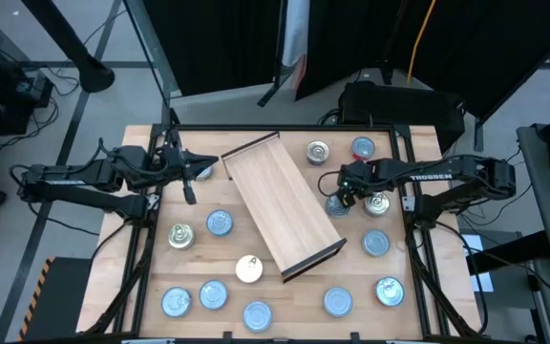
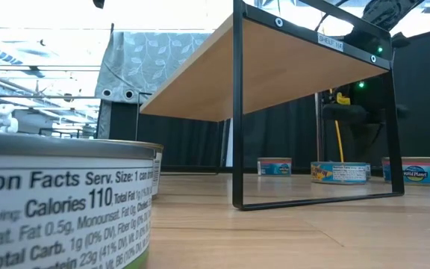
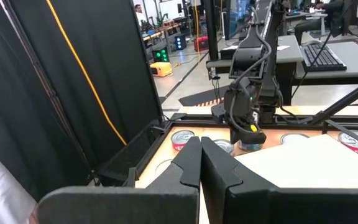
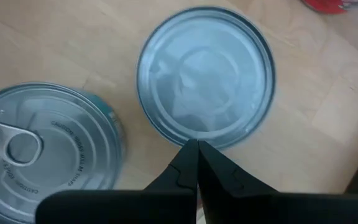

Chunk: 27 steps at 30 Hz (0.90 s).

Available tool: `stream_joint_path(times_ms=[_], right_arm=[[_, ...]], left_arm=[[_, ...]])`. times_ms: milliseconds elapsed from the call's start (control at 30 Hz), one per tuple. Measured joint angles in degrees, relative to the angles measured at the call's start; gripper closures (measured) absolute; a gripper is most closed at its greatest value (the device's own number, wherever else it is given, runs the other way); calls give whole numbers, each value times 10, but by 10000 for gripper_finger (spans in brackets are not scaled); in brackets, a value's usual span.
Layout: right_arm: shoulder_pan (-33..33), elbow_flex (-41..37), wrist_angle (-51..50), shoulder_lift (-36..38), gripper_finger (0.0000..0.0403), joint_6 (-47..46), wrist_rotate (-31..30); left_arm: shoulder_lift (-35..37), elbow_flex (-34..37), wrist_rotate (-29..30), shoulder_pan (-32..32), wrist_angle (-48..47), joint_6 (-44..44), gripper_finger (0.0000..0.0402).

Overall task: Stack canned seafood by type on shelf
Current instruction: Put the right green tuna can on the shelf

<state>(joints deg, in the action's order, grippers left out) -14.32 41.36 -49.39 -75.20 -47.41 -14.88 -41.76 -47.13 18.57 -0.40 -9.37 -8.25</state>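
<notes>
The shelf (image 1: 280, 205), a long light-wood board with dark rims, lies slantwise at the table's middle and stands on thin dark legs (image 2: 237, 149); nothing is on it. Several tins lie around it on the table. My right gripper (image 4: 197, 149) is shut, just right of the shelf, over a plain silver-blue tin (image 4: 205, 74); a silver pull-tab tin (image 4: 42, 143) lies beside it. My left gripper (image 3: 201, 146) is shut and empty at the far left (image 1: 191, 182). My right gripper's shut fingertips (image 4: 188, 155) point down over the rim of the plain silver-blue tin (image 4: 191, 140), which lies flat on the table. I cannot tell whether they touch it.
Blue-topped tins lie along the near edge (image 1: 258, 313) (image 1: 338, 302) (image 1: 390, 290) and at left (image 1: 219, 223). A cream tin (image 1: 248, 268) lies near the shelf's near end, and a silver one at left. Two tins (image 1: 318, 151) (image 1: 363, 147) lie at the far edge. A dark frame (image 1: 412, 191) borders the table.
</notes>
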Motion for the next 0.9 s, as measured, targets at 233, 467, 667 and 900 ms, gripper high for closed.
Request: stream_joint_path(times_ms=[233,467,667,900], right_arm=[[6,0,-1,-1,403,-14,-13],[6,0,2,-28,403,-15,-17],[14,2,4,-46,403,-17,-23],[38,1,1,-47,403,-41,-15]], left_arm=[[0,0,0,0,-1,0,400],[0,0,0,0,-2,0,400],[0,0,0,0,-2,0,400],[0,0,0,0,-2,0,400]])
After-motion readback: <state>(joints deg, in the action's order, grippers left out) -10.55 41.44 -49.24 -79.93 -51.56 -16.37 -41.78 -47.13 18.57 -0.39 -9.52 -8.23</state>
